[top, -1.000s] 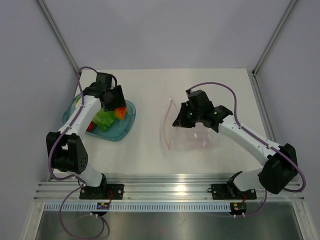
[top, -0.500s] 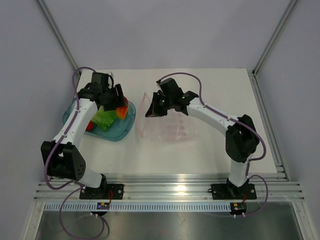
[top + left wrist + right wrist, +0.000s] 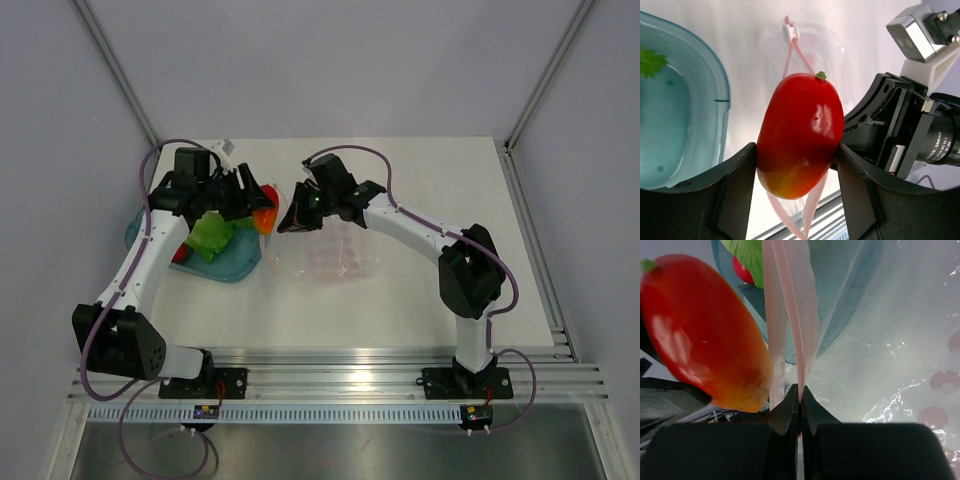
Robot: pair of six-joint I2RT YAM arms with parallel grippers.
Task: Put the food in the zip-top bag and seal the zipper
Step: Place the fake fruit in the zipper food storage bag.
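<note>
My left gripper is shut on a red-orange toy fruit and holds it just left of the bag's open mouth; the fruit also shows in the right wrist view. My right gripper is shut on one lip of the pink zipper and holds the mouth of the clear zip-top bag open and raised. The zipper's two lips hang apart below the fruit. More food, green leafy pieces and a red piece, lies in the teal bowl.
The teal bowl sits at the table's left, close beside the bag. The two grippers are almost touching over the gap between bowl and bag. White table stretches to the right and front.
My left gripper lifted the red-orange fruit out of the bowl and moved right to the bag mouth. My right gripper dragged the bag left toward the bowl, holding its zipper edge up.
</note>
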